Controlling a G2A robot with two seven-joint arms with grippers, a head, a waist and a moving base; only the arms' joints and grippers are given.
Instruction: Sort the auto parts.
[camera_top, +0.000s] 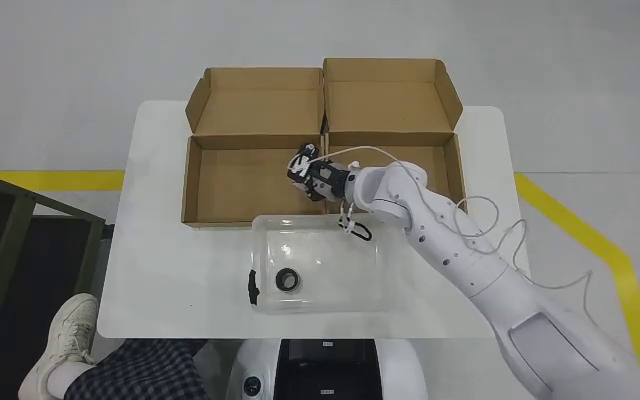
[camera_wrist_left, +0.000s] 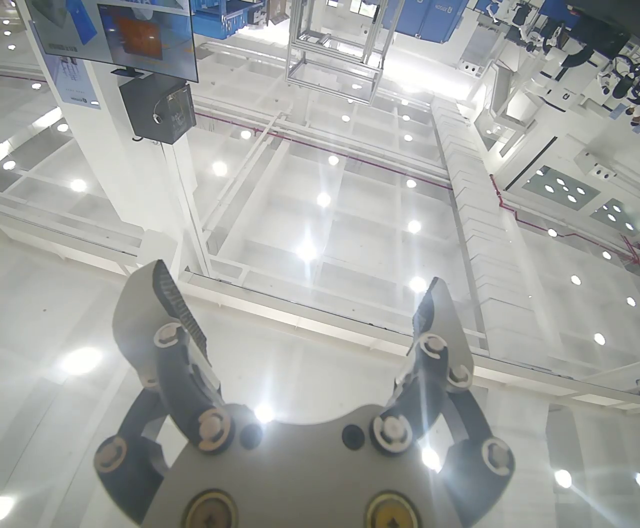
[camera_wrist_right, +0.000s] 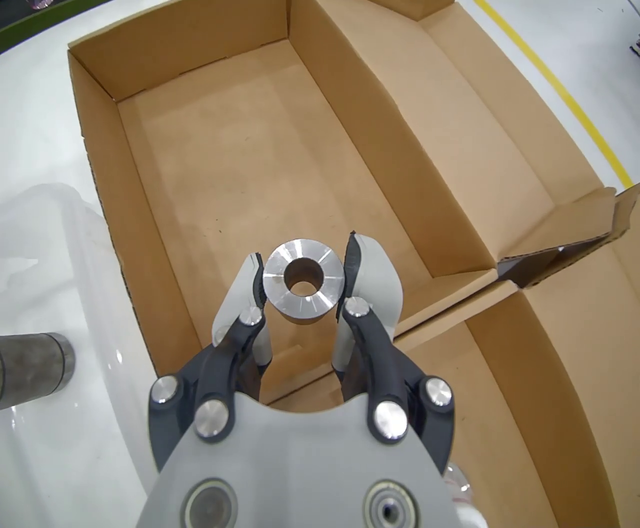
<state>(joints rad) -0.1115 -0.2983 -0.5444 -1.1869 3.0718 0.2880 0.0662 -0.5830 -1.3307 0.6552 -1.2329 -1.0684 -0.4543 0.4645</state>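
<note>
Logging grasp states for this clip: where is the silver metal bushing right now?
The silver metal bushing is clamped in the right pincer, over the left-hand brown cardboard box, near the clear plastic bin.

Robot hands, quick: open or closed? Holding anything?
Left hand: open, empty.
Right hand: closed on a metal bushing.

The white right arm stretches diagonally forward and to the left from the robot's right shoulder, elbow slightly bent, wrist angled downward. The right tool has both fingers pressed against opposite sides of a metal bushing. The left tool points straight upward, fingers spread wide apart.
</note>
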